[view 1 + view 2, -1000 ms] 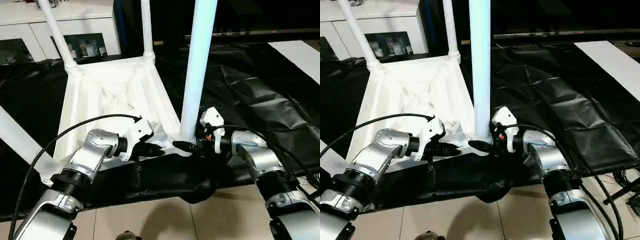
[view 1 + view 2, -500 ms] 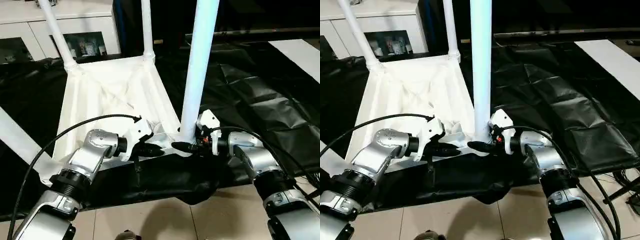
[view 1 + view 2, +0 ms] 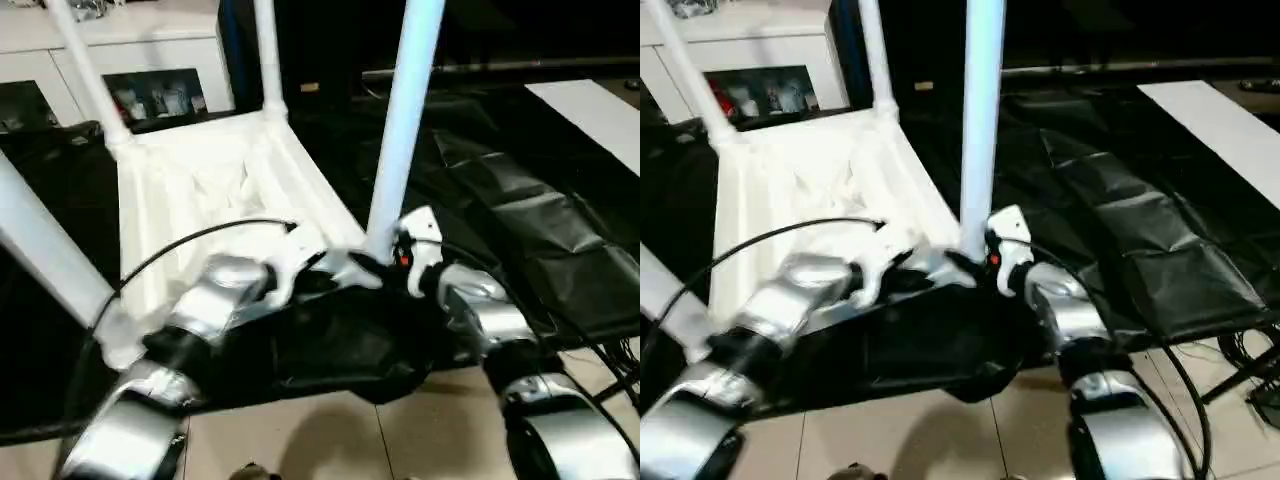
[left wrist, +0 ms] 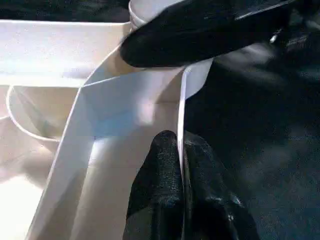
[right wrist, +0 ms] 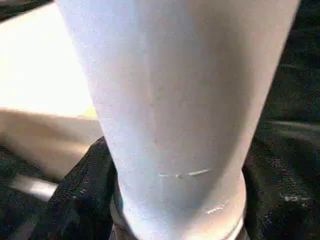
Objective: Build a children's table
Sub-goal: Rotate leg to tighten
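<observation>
Tabletop (image 3: 205, 190): upside down on the black worktop (image 3: 520, 220), near edge inside the worktop's edge.
Near leg (image 3: 400, 140): upright in its corner socket; may tilt.
Right gripper (image 5: 175, 220): fingers clasp the leg's base.
Left gripper (image 4: 181, 200): fingers pinch the tabletop's rim.

Upturned white tabletop (image 3: 200, 180), legs (image 3: 400, 130) upright

Both forearms were silver metal with ribbed black joint rings. A black cable (image 3: 190, 240) arced over the left forearm (image 3: 215, 305). The right forearm (image 3: 490, 320) carried a white wrist housing (image 3: 415, 235) bearing a small red mark; fingers (image 4: 165, 200) were textured black.
</observation>
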